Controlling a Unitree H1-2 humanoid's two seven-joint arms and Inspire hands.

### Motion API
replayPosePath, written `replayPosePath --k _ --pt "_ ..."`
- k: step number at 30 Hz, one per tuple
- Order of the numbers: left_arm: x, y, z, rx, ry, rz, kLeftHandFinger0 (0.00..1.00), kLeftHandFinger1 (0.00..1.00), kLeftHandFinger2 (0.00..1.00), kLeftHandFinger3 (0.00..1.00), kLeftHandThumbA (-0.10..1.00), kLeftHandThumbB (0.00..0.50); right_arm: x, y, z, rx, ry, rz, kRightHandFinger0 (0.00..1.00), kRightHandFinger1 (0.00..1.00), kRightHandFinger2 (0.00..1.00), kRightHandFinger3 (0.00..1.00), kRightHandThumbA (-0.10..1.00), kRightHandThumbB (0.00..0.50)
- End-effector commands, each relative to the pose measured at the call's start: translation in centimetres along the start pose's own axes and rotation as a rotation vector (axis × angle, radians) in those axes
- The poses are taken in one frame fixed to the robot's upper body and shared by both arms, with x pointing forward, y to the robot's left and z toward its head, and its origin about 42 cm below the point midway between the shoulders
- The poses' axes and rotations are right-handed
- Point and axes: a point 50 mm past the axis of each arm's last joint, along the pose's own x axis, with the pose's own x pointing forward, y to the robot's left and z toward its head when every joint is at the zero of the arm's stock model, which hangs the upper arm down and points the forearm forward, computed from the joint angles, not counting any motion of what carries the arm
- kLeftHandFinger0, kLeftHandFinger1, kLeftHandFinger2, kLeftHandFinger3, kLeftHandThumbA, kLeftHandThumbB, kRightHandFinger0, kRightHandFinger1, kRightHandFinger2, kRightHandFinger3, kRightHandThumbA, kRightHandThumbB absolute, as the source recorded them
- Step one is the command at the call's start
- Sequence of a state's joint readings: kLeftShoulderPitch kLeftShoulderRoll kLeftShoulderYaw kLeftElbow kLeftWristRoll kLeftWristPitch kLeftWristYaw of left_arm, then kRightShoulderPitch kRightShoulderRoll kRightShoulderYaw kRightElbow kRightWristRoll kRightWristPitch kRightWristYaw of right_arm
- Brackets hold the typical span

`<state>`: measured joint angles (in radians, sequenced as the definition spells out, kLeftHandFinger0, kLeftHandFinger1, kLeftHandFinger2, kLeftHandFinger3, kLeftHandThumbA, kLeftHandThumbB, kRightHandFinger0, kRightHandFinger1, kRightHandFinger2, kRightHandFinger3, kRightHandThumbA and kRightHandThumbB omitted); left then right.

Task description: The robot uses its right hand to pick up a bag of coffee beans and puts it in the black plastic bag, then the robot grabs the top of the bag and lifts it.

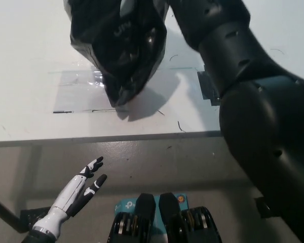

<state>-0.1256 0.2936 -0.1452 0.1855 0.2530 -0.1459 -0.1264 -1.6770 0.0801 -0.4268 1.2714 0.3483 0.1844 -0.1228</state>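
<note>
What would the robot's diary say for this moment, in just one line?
phase: lifting | black plastic bag: hanging above white table | right arm: raised, hand out of frame | left hand: open, resting low

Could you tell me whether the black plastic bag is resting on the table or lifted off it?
Apparently lifted: the black plastic bag hangs to a point above its shadow on the white table.

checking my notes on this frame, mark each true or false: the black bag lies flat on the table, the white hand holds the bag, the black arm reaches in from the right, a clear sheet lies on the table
1. The black plastic bag lies flat on the table. False: it hangs tapering to a bottom corner, with its shadow on the table beside it.
2. The left hand holds the bag. False: it rests open, low and in front of the table edge.
3. The right arm comes in from the right, up to the bag's top. True; its hand is out of view.
4. A clear plastic sheet lies on the table under the bag. True.
</note>
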Motion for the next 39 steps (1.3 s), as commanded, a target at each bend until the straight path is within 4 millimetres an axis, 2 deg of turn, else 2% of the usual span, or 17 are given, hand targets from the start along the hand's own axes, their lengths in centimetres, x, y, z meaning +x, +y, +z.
replayPosePath --k 1,4,12,14,16,17,19,20,21,24,26,28,30,32,34,37,39 --pt "0.3 0.5 0.7 0.012 -0.044 -0.013 1.0 1.0 1.0 1.0 1.0 0.161 -2.1 7.5 11.1 0.029 -0.235 0.153 0.0 0.3 0.78 0.95 -0.1 0.089" --pt "0.3 0.4 0.7 0.018 -0.042 -0.018 1.0 1.0 1.0 1.0 1.0 0.157 -2.1 7.3 10.9 0.026 -0.231 0.144 0.0 0.3 0.78 1.0 -0.1 0.09" --pt "0.4 0.5 0.7 0.028 -0.046 -0.021 1.0 1.0 1.0 1.0 1.0 0.152 -1.8 6.8 10.1 0.063 -0.218 0.14 0.0 0.3 0.77 1.0 -0.1 0.089" --pt "0.4 0.5 0.8 0.032 -0.046 -0.024 1.0 1.0 1.0 1.0 1.0 0.149 -1.8 6.9 10.0 0.065 -0.217 0.141 0.0 0.27 0.77 1.0 -0.1 0.093" --pt "0.5 0.4 0.8 0.037 -0.048 -0.026 1.0 1.0 1.0 1.0 1.0 0.145 -1.7 7.1 9.8 0.064 -0.216 0.142 0.0 0.26 0.76 0.91 -0.1 0.091" --pt "0.5 0.3 0.9 0.042 -0.049 -0.03 1.0 1.0 1.0 1.0 1.0 0.15 -1.7 7.2 9.6 0.065 -0.214 0.143 0.0 0.25 0.77 0.75 -0.1 0.095" --pt "0.5 0.2 0.9 0.047 -0.047 -0.036 1.0 1.0 1.0 1.0 1.0 0.157 -1.6 7.2 9.2 0.066 -0.207 0.146 0.0 0.23 0.73 0.65 -0.1 0.097" --pt "0.5 0.2 0.9 0.05 -0.048 -0.038 1.0 1.0 1.0 1.0 1.0 0.163 -1.6 7.2 8.9 0.061 -0.202 0.145 0.0 0.24 0.74 0.66 -0.1 0.101" --pt "0.5 0.0 1.0 0.055 -0.049 -0.04 1.0 1.0 1.0 1.0 1.0 0.163 -1.5 7.3 8.3 0.056 -0.191 0.141 0.0 0.24 0.76 0.74 -0.1 0.098" --pt "0.5 -0.3 1.1 0.054 -0.052 -0.041 1.0 1.0 1.0 1.0 1.0 0.173 -1.3 7.5 7.1 0.064 -0.171 0.138 0.0 0.22 0.75 0.79 -0.1 0.095" --pt "0.6 -0.3 1.2 0.051 -0.058 -0.04 1.0 1.0 1.0 1.0 1.0 0.174 -1.2 7.9 5.8 0.059 -0.159 0.143 0.0 0.22 0.75 0.77 -0.1 0.101" --pt "0.6 -0.3 1.3 0.05 -0.059 -0.041 1.0 1.0 1.0 1.0 1.0 0.172 -1.2 7.9 5.6 0.061 -0.158 0.144 0.0 0.22 0.75 0.77 -0.1 0.101" --pt "0.6 -0.4 1.4 0.04 -0.067 -0.045 1.0 1.0 1.0 1.0 1.0 0.163 -1.0 7.9 4.5 0.066 -0.141 0.142 0.0 0.23 0.73 0.82 -0.1 0.109" --pt "0.5 -0.5 1.5 0.038 -0.071 -0.049 1.0 1.0 1.0 1.0 1.0 0.147 -0.8 7.7 2.8 0.06 -0.118 0.133 0.0 0.22 0.72 0.77 -0.1 0.113" --pt "0.7 -0.5 1.6 0.037 -0.071 -0.052 1.0 1.0 1.0 1.0 0.98 0.154 -0.7 7.4 1.2 0.031 -0.103 0.123 0.0 0.24 0.74 0.8 -0.1 0.098" --pt "0.7 -0.5 1.8 0.043 -0.081 -0.049 1.0 1.0 1.0 1.0 0.98 0.161 -0.6 6.7 -1.0 -0.029 -0.087 0.116 0.0 0.29 0.77 0.79 -0.1 0.087" --pt "0.8 -0.5 1.9 0.044 -0.082 -0.049 1.0 1.0 1.0 1.0 0.99 0.164 -0.4 5.6 -2.8 -0.101 -0.077 0.106 0.0 0.31 0.74 0.79 -0.1 0.091"
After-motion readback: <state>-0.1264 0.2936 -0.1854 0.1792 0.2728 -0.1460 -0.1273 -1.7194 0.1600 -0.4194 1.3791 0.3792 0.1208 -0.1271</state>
